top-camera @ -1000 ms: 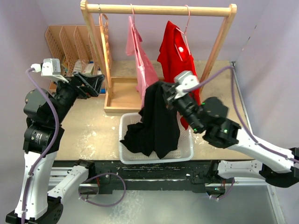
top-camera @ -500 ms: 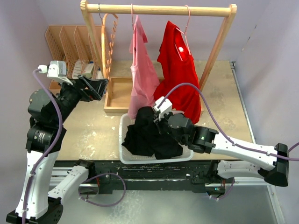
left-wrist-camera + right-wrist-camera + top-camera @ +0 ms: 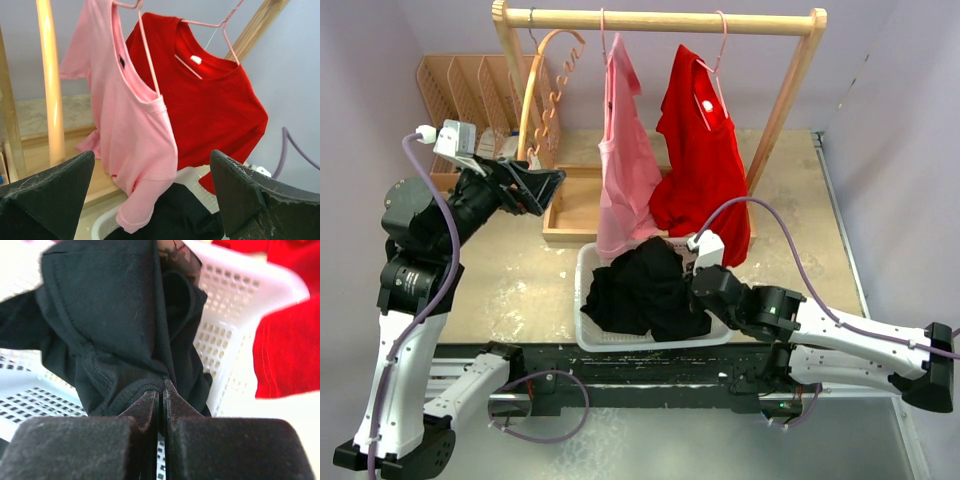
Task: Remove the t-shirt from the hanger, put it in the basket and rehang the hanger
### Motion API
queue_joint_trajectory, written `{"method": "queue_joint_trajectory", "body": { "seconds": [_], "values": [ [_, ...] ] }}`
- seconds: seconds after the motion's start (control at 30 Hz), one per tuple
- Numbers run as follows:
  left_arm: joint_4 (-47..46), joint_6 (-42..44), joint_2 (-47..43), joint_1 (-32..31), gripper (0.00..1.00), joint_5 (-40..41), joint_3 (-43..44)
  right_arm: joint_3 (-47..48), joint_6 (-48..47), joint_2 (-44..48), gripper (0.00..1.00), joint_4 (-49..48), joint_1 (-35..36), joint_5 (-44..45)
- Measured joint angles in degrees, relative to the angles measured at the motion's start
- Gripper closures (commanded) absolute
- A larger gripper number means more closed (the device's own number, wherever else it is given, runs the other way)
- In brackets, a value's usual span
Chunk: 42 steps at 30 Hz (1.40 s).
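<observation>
Black t-shirt pinched by closed jaws of right gripper, bunched in white basket, left gripper jaws spread wide, nothing held.

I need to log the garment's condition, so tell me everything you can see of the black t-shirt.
The black t-shirt is on no hanger. It lies heaped in crumpled folds inside the white perforated basket at the table's near edge. The fabric looks like soft, matte knit, and a stitched hem shows in the right wrist view. The right gripper pinches one fold, its jaws shut on the cloth.
</observation>
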<state>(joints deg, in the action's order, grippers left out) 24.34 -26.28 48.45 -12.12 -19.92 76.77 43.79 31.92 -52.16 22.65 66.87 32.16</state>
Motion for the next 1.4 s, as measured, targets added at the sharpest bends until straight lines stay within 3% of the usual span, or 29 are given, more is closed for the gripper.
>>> {"method": "queue_joint_trajectory", "body": {
  "seconds": [0.3, 0.53, 0.63, 0.77, 0.93, 1.13, 1.4],
  "values": [
    [-4.5, 0.3, 3.1, 0.0, 0.01, -2.9, 4.9, -2.1, 12.0, 0.0, 1.00, 11.0, 0.0, 1.0],
    [-7.3, 0.2, 8.4, 0.0, 0.01, -5.0, 7.7, -2.0, 17.4, -1.9, 0.63, 14.9, 0.0, 1.4],
    [-7.7, 0.2, 11.6, 0.0, 0.01, -5.6, 9.2, -2.0, 18.4, -2.9, 0.56, 16.0, 0.0, 1.3],
    [-7.8, 0.1, 15.7, 0.0, 0.01, -6.4, 10.6, -0.9, 18.1, -2.5, 0.55, 17.0, 0.0, 0.9],
    [-7.8, 0.1, 19.1, -0.1, 0.01, -7.0, 14.1, 2.3, 15.8, 1.6, 0.37, 16.9, 0.0, -0.3],
    [-9.8, 0.3, 22.7, -0.9, 0.00, -7.5, 20.0, 8.9, 12.4, 3.4, 0.33, 16.5, 0.2, -0.4],
    [-11.0, 0.5, 29.0, -3.6, 0.00, -7.9, 22.6, 13.5, 9.0, 2.9, 0.39, 17.8, 0.2, -0.2]
  ]
}}
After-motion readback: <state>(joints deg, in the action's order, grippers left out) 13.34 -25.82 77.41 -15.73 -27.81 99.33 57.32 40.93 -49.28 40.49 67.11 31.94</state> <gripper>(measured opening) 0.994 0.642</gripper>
